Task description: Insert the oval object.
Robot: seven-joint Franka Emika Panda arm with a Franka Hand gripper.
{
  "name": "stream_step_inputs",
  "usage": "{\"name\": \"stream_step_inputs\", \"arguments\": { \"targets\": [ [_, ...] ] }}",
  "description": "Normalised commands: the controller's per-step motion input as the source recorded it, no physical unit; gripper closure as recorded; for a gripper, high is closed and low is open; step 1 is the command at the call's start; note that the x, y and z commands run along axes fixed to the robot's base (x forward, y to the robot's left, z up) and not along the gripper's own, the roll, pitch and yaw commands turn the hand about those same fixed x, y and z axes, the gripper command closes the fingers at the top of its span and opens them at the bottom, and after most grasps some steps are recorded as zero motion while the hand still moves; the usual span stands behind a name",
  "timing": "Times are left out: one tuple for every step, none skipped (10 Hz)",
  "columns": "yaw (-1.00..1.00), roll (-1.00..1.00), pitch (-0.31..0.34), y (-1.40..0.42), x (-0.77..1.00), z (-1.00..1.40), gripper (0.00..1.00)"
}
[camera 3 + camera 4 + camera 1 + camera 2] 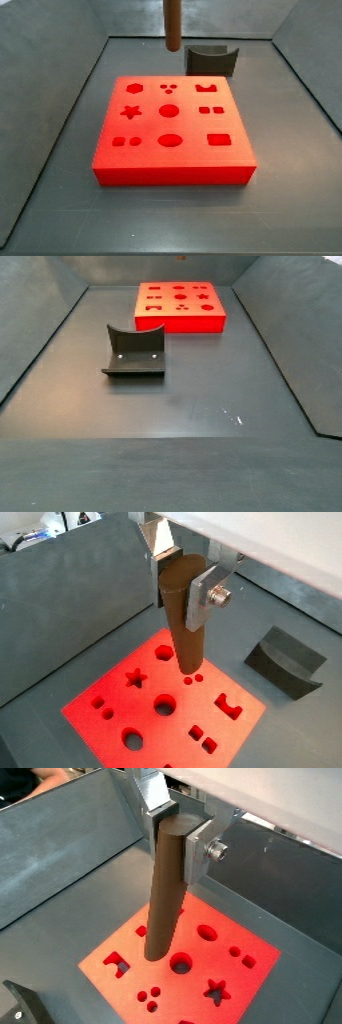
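My gripper [181, 587] is shut on the oval object [185, 627], a long dark-brown rod that hangs upright from the fingers. It is also in the other wrist view: gripper [177, 838], oval object [163, 898]. The rod's lower end is in the air above the red block [114, 697] with shaped holes, clear of its top face. In a side view only the rod's lower part [173, 25] shows, above the far edge of the red block [174, 165]; the gripper is out of that frame. The rod is not in the other side view, where the block [181, 322] lies at the far end.
A dark grey U-shaped holder [211, 60] stands on the floor just beyond the block. It also shows in a wrist view [285, 662] and in a side view [135, 353]. Grey sloping walls [54, 110] enclose the floor.
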Motion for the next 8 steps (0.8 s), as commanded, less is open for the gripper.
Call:
{"name": "stream_step_inputs", "arguments": {
  "targets": [
    [0.00,0.00,-0.019,0.00,0.00,0.00,1.00],
    [0.00,0.00,0.000,0.00,-0.04,-0.01,1.00],
    [0.00,0.00,-0.019,0.00,-0.10,0.00,1.00],
    [0.00,0.06,-0.051,-0.03,-0.18,-0.07,1.00],
    [-0.52,0.09,0.016,-0.12,0.00,-0.20,1.00],
    [-0.50,0.18,0.167,-0.18,0.09,-0.25,1.00],
    [-0.51,0.19,0.191,-0.18,0.17,-0.23,1.00],
    [-0.55,0.16,0.164,-0.17,0.17,-0.21,1.00]
  ]
}}
